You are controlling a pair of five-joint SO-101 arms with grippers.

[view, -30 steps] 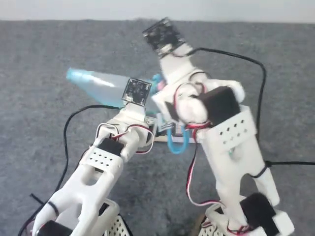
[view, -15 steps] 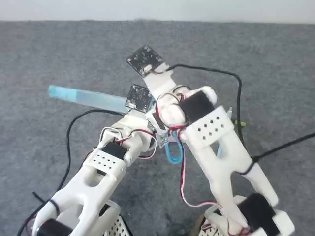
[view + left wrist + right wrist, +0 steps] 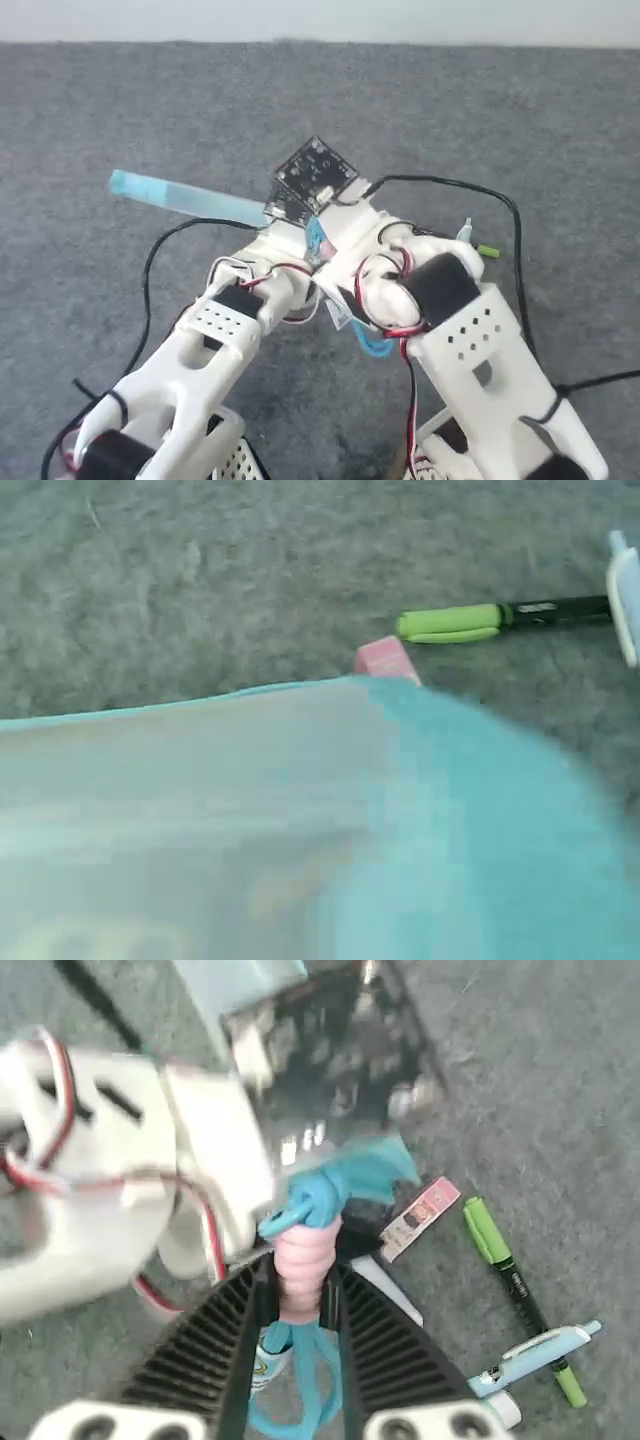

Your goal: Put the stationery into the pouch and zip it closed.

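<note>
The right end effector [image 3: 298,1278] clamps the pouch's [image 3: 190,200] pink pull [image 3: 300,1255], the left end effector's [image 3: 272,222] hold cannot be told, and a green pen [image 3: 487,250] lies at 3 o'clock.

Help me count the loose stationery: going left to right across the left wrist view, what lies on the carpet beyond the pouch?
pink eraser → green pen → pale blue pen, cut off by the picture's edge.
</note>
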